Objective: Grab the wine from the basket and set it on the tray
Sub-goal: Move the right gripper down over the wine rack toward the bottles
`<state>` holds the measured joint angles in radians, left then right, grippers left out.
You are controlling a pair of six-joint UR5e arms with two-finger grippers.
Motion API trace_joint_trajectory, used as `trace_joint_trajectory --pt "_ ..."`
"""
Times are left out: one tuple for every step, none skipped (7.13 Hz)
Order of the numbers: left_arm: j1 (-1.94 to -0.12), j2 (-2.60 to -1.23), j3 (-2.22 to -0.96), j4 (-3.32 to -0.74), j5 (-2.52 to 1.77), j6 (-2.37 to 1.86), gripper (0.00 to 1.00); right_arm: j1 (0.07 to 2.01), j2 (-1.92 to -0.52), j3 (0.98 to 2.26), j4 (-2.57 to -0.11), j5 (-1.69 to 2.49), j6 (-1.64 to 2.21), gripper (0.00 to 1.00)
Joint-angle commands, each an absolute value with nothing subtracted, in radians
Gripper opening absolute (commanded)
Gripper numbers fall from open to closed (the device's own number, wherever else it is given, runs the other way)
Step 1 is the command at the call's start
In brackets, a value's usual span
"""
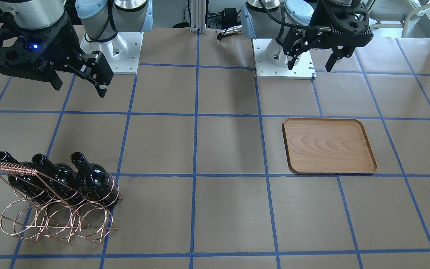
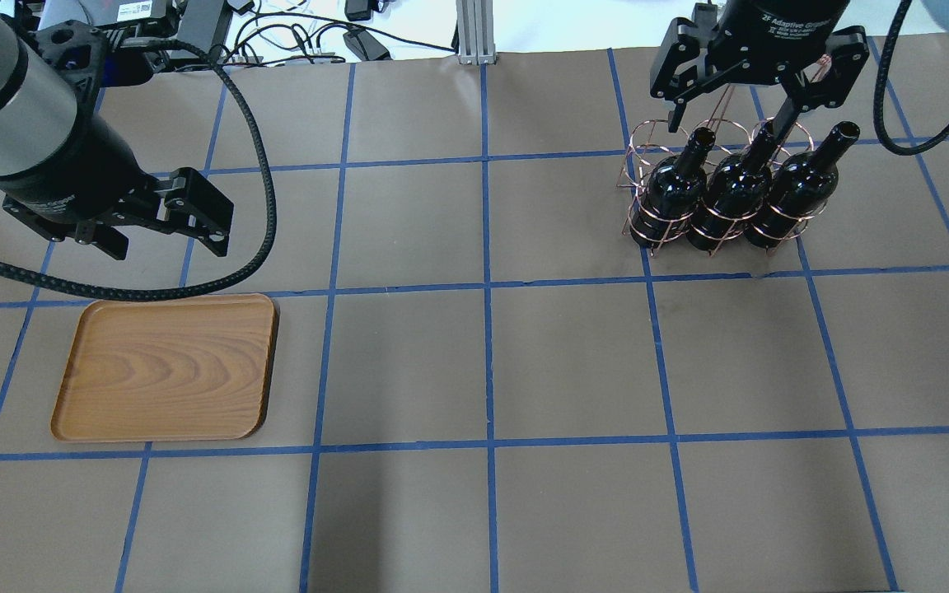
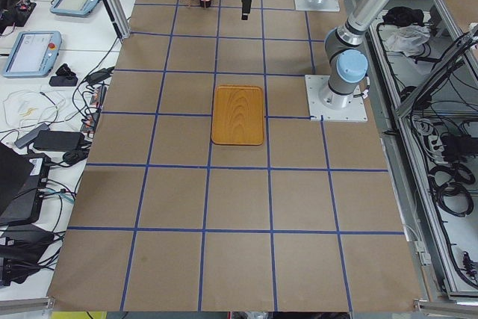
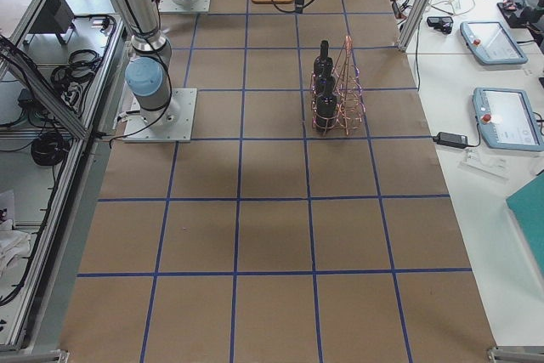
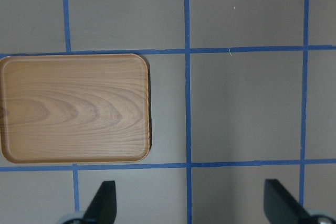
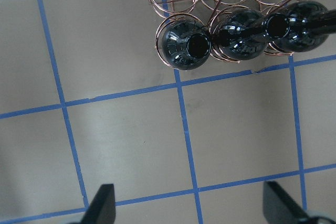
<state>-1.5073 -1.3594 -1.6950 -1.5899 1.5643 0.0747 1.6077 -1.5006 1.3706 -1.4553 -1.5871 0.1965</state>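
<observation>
Three black wine bottles (image 2: 734, 185) stand side by side in the copper wire basket (image 2: 635, 165) at the far right; the front view shows them (image 1: 93, 181) in the basket (image 1: 54, 220) too. My right gripper (image 2: 728, 132) hangs open and empty above the bottles. In the right wrist view the bottle mouths (image 6: 191, 45) lie ahead of the open fingers (image 6: 102, 203). The wooden tray (image 2: 165, 366) lies flat and bare at the near left. My left gripper (image 2: 163, 245) is open and empty, high up, just right of the tray; its wrist view shows the tray (image 5: 73, 108).
The table is covered in brown paper with a blue tape grid (image 2: 487, 284). The arm bases (image 1: 284, 63) stand at the robot's edge. Cables and tablets (image 3: 30, 50) lie beyond the table's far side.
</observation>
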Motion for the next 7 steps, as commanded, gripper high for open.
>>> trace_joint_trajectory --pt "-1.506 -1.359 -1.695 -1.589 1.563 0.072 1.00 1.609 -1.499 1.371 -1.457 -1.589 0.189 1.00" --pt "-1.506 -1.359 -1.695 -1.589 1.563 0.069 1.00 1.602 -1.497 1.371 -1.462 -1.588 0.148 1.00" --pt "-1.506 -1.359 -1.695 -1.589 1.563 0.069 1.00 1.583 -1.487 1.376 -1.483 -1.589 0.036 1.00" --pt "-1.505 -1.359 -1.695 -1.588 1.563 0.068 1.00 1.513 -1.467 1.376 -1.521 -1.588 -0.045 1.00" --pt "-1.505 -1.358 -1.695 -1.589 1.563 0.067 1.00 1.434 -1.445 1.394 -1.531 -1.577 -0.139 1.00" --pt "-1.503 -1.356 -1.695 -1.592 1.563 0.067 1.00 1.419 -1.392 1.432 -1.631 -1.589 -0.171 1.00" --pt "-1.505 -1.356 -1.695 -1.591 1.563 0.067 1.00 1.419 -1.372 1.463 -1.679 -1.589 -0.173 1.00"
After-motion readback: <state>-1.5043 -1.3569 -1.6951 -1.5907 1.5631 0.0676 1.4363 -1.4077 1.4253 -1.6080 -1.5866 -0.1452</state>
